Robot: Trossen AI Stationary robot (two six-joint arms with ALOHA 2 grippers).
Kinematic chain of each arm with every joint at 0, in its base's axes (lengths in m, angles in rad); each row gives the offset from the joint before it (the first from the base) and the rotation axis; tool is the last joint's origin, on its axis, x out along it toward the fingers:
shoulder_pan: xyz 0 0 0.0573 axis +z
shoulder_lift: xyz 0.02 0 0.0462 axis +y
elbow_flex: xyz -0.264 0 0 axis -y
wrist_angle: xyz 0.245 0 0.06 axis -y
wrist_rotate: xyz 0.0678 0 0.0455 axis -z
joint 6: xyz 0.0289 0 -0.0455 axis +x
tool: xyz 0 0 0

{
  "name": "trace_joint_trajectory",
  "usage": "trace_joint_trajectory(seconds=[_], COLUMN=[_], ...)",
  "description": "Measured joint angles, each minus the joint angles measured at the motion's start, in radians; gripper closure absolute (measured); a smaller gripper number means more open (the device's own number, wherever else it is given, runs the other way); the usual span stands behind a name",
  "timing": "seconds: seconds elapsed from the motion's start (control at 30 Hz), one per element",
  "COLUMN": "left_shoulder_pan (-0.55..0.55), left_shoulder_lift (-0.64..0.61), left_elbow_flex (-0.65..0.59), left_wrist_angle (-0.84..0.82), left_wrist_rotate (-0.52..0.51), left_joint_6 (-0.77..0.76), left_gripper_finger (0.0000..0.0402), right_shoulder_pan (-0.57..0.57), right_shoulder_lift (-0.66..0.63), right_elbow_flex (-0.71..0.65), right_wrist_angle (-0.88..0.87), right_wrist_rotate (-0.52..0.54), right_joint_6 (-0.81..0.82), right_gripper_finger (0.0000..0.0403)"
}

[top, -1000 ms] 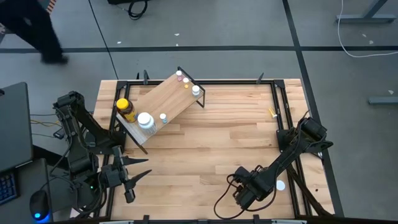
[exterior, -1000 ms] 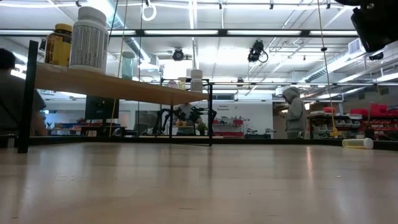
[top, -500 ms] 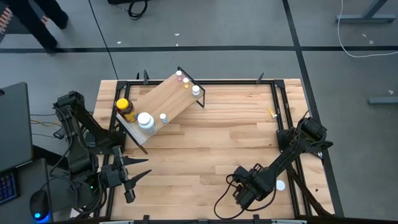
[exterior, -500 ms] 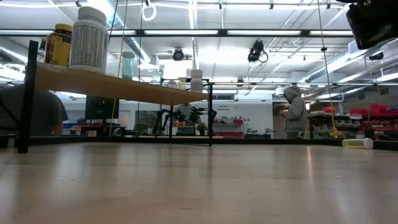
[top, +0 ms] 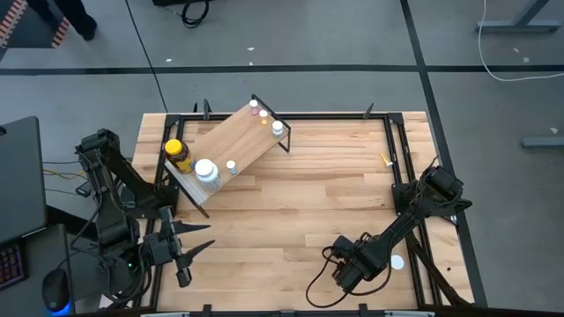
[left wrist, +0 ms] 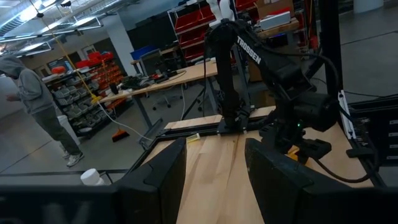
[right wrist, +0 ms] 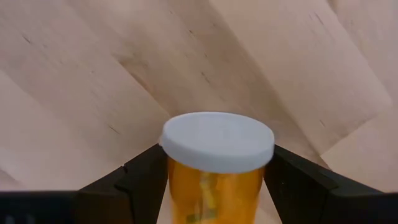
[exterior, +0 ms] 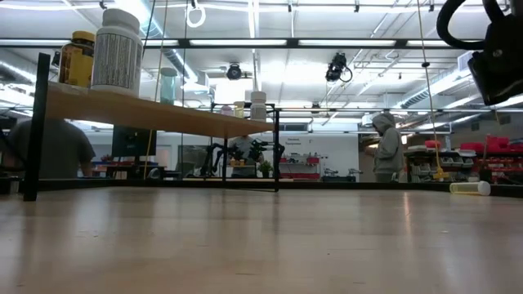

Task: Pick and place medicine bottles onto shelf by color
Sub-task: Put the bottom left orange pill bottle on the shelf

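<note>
My right gripper [right wrist: 214, 177] hangs over the table's near right part [top: 352, 269], pointing down, and is open around an orange vial [right wrist: 214, 186] with a white cap. In the low view it shows high at the right [exterior: 498, 61]. The plywood shelf [top: 231, 141] stands slantwise at the far left. It carries an amber jar with a yellow lid [top: 178, 155], a white bottle [top: 206, 171] and small vials [top: 264, 116]. My left gripper [left wrist: 214, 186] waits open and level at the near left [top: 189, 254], with nothing between its fingers. My right gripper's two open fingers are on either side of the vial's orange body [right wrist: 211, 199], below the white cap [right wrist: 217, 140]. The vial stands upright between the downward-pointing fingers, its cap end up. It still rests on the tabletop.
A pale yellow vial [exterior: 470, 188] lies on its side near the table's right edge [top: 385, 159]. A white round cap [top: 397, 261] shows on the table beside my right arm. Black frame rails [top: 398, 150] run along the table's edges. A person [exterior: 388, 147] stands in the room behind.
My right gripper has sunk a little toward the table around the orange vial, its fingers still open; in the low view it shows lower at the right.
</note>
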Motion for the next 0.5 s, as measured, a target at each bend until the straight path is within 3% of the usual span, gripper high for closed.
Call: trace_joint_trajectory(seconds=[0.5], left_shoulder_pan=[0.002], left_shoulder_lift=[0.0], left_elbow_flex=[0.0], left_wrist_angle=[0.0], left_wrist_rotate=[0.0], left_joint_6=[0.0], left_gripper_finger=[0.023], right_shoulder_pan=[0.0], right_shoulder_lift=[0.0], right_elbow_flex=[0.0], right_wrist_angle=[0.003], right_wrist_rotate=[0.0], right_joint_6=[-0.019], right_gripper_finger=[0.0164])
